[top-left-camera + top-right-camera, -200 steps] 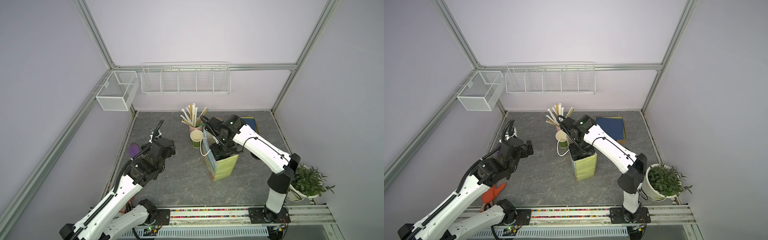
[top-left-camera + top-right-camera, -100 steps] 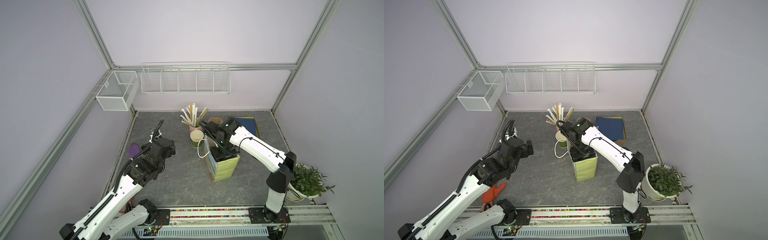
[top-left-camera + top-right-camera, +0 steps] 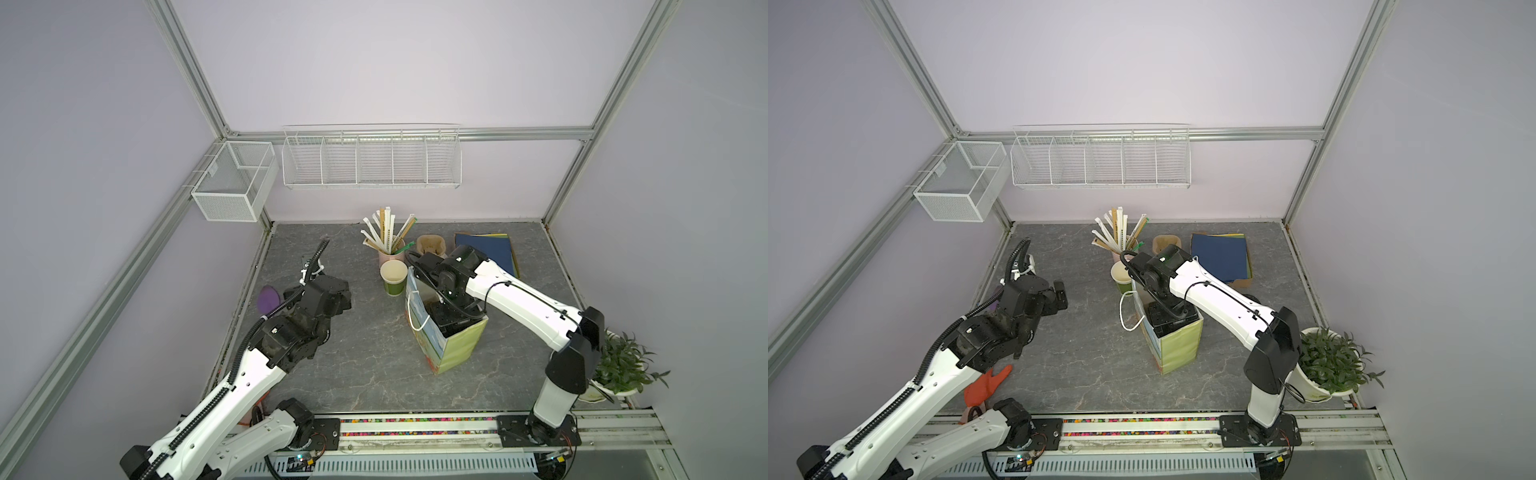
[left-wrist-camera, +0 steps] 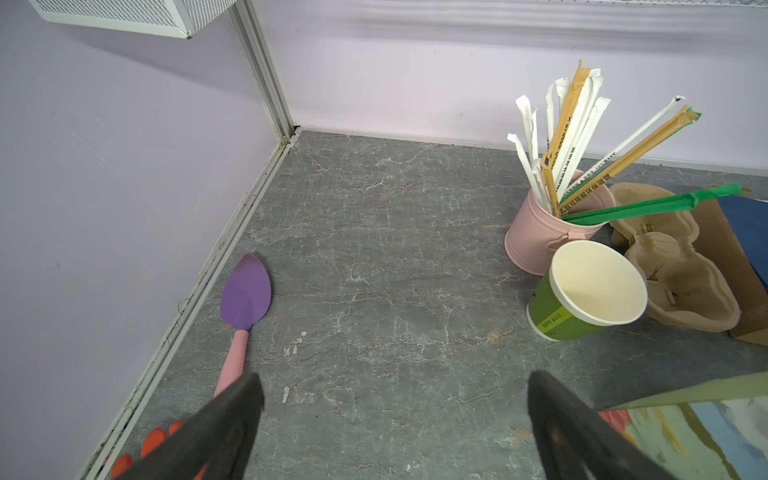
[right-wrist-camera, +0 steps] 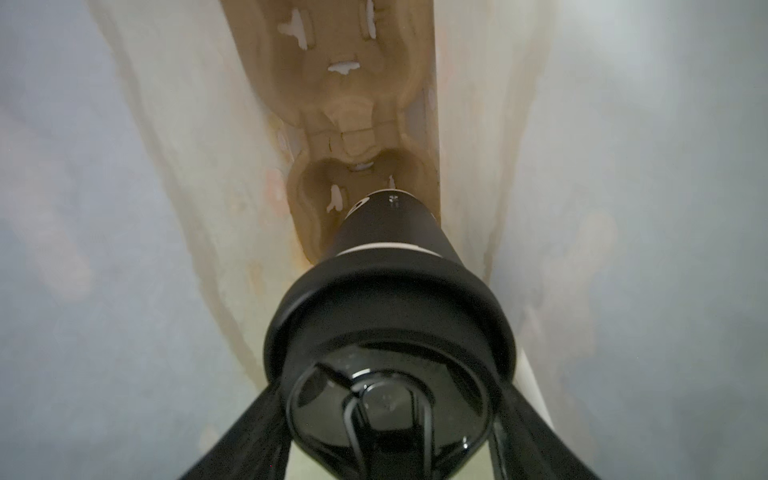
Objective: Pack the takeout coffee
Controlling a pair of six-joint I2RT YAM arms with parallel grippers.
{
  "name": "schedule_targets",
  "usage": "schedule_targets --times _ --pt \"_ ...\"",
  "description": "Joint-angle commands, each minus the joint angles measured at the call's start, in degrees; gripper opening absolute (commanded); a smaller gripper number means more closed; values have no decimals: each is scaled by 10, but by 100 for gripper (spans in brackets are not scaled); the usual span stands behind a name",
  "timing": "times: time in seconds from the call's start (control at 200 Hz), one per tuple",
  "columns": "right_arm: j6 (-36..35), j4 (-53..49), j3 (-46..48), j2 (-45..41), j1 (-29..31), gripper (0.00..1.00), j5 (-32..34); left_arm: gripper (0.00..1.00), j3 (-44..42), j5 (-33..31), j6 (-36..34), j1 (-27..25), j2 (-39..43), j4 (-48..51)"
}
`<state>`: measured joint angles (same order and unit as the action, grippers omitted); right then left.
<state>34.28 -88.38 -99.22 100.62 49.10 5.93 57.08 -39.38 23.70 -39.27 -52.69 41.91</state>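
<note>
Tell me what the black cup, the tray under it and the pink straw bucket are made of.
Black cup: likely paper, going by its matte wall. Its lid looks like glossy plastic, with sharp highlights.
Tray: moulded paper pulp, brown, fibrous, dull.
Pink bucket: probably painted metal, with a smooth satin sheen; it could be plastic.

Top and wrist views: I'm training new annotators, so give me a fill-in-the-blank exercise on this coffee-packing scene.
1. Inside the paper bag, the right gripper grips a lidded cup coloured ____.
2. The left gripper hovers over the table with its jaws ____.
3. The wrapped straws stand in a ____ bucket.
4. The empty paper cup beside it is ____ outside.
Missing words: black; open; pink; green.
</note>
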Motion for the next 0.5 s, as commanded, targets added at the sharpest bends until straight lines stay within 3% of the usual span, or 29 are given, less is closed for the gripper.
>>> schedule_targets --times 0.0,0.495 --pt "13 40 22 -23 -4 63 -9 99 -5 -2 -5 2 -2 5" --pt "-9 85 78 -46 0 62 -15 99 -5 -2 -5 2 -4 5"
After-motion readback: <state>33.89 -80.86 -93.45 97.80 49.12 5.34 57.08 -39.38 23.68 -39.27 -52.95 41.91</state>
